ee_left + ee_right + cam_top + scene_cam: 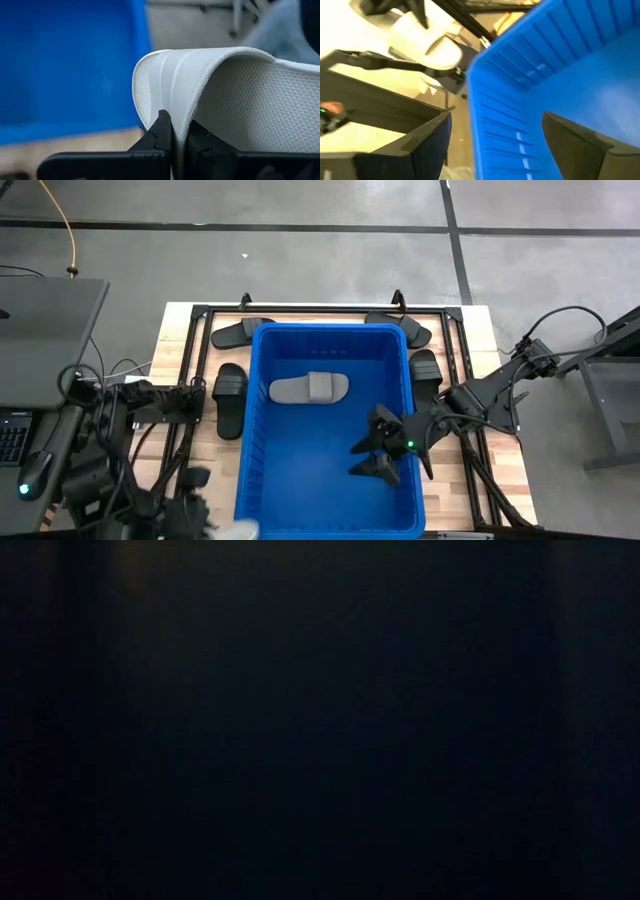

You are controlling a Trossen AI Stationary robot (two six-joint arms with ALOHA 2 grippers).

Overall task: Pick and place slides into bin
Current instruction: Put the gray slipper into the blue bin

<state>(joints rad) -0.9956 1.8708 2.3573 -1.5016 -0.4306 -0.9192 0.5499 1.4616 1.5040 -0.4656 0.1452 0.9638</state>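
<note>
My left gripper (pixel 179 137) is shut on a white slide (pixel 235 95), which shows at the near left corner of the blue bin (pixel 262 430) as a pale blur (pixel 238 528). A grey slide (pixel 308 388) lies flat on the bin's floor. My right gripper (pixel 385 448) hangs open over the bin's right half with nothing between its fingers. Black slides lie on the table around the bin: two at its left (pixel 240 332) (pixel 230 398) and two at its right (pixel 400 330) (pixel 425 368). The low view is dark. My left gripper pinches the white slide's wide strap (pixel 179 112) at its edge. One finger is on the smooth outer face and the other on the textured inner face under the arch. The strap stands up above the fingertips. The right wrist view shows the slide (pixel 422 37) raised off the table.
A black metal frame (pixel 300 310) runs around the table's edges. The bin's tall ribbed wall (pixel 510 100) stands right in front of my right gripper. A grey stand with a keyboard (pixel 40 330) is left of the table.
</note>
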